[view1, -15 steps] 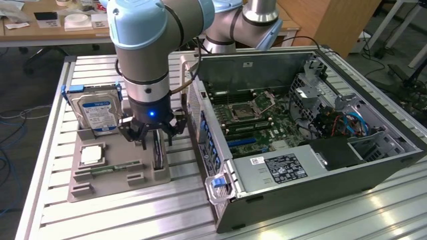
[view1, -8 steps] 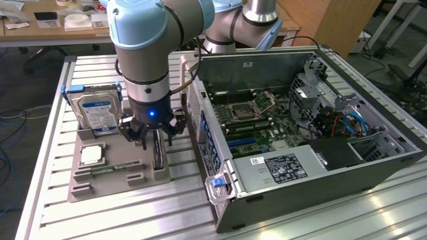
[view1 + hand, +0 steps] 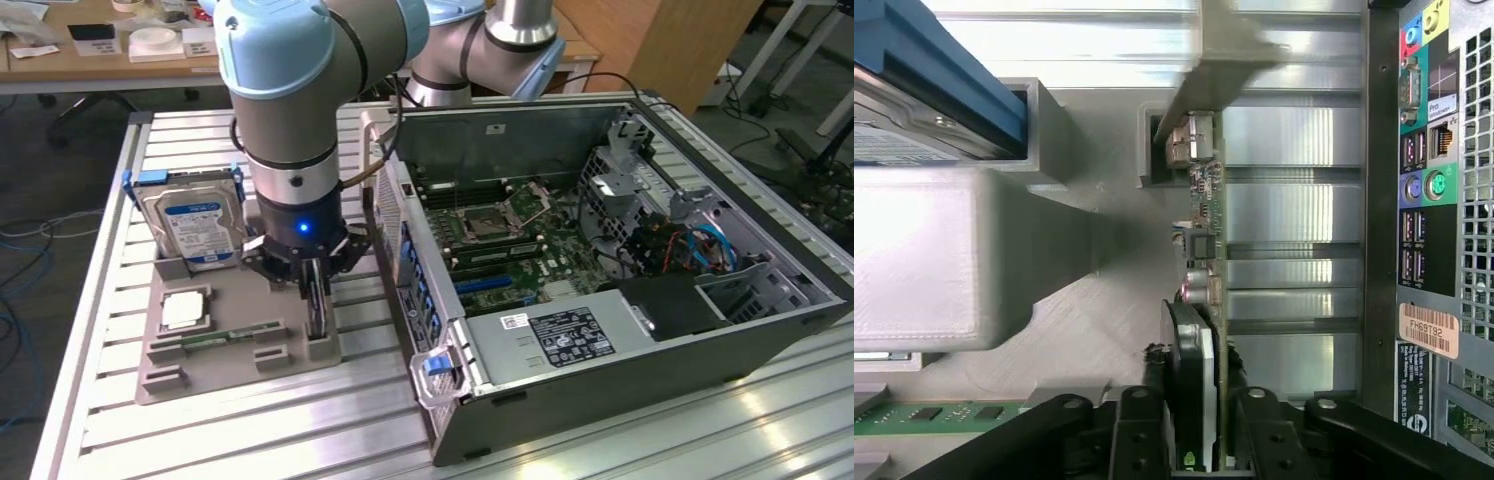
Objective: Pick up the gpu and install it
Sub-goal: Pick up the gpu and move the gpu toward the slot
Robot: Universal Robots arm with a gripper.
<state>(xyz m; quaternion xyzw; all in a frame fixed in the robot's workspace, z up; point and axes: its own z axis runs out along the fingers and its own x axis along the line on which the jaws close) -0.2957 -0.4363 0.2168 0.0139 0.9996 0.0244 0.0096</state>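
Note:
The gpu (image 3: 318, 318) is a thin dark card standing on edge in a slot of the grey holder tray (image 3: 200, 378), to the exterior view's left of the open computer case (image 3: 574, 330). My gripper (image 3: 314, 288) points straight down onto it. In the wrist view I see the gpu (image 3: 1204, 250) edge-on, running away from the camera, with its metal bracket at the far end. The gripper (image 3: 1197, 405) has its black fingers (image 3: 1142, 415) on either side of the card and is closing, but it is not yet shut on it. The card still sits in the holder.
The tray also holds a silver hard drive (image 3: 198, 225) in a blue frame, a processor chip (image 3: 184, 310) and a green memory stick (image 3: 220, 340). The case's rear port panel (image 3: 1429, 200) stands close beside the card. The motherboard (image 3: 501, 240) lies exposed inside the case.

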